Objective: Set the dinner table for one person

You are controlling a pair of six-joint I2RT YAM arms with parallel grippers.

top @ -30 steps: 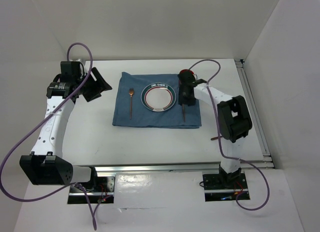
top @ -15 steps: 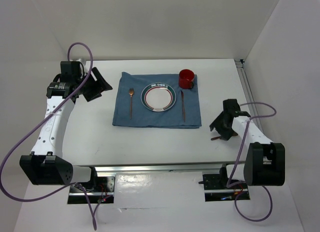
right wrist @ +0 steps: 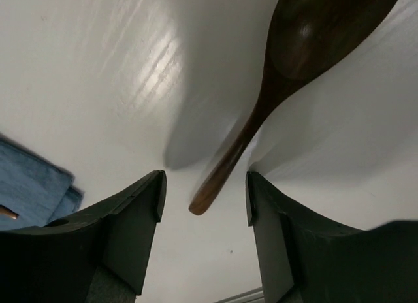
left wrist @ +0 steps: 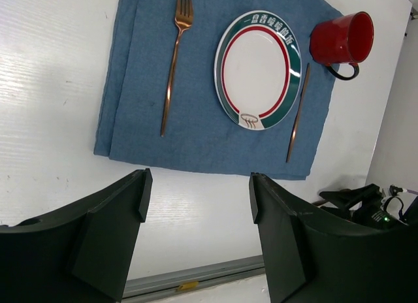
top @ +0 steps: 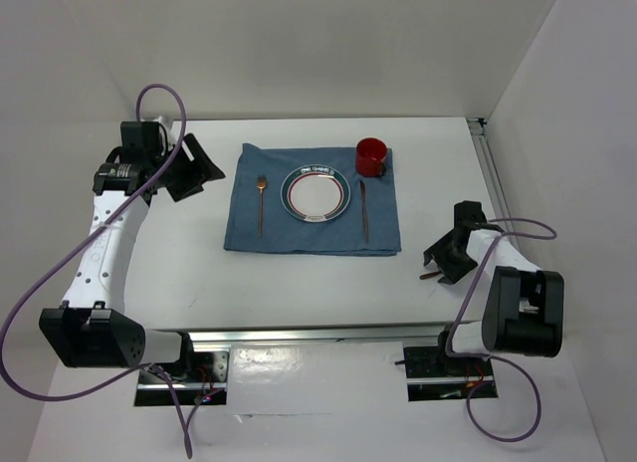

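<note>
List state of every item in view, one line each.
placemat: spread flat on the dinner table
plate: on placemat, empty
fork: lying on placemat, left of plate
knife: lying on placemat, right of plate
red mug: upright, empty, at placemat's far right corner
wooden spoon: lying on bare table right of placemat, ungripped
left hand: open, empty
right hand: open, straddling spoon handle

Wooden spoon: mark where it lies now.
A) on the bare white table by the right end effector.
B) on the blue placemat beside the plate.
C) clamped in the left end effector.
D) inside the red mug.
A: the right wrist view shows the wooden spoon on the white table, off the placemat, with its handle tip before the open right end effector.
</note>
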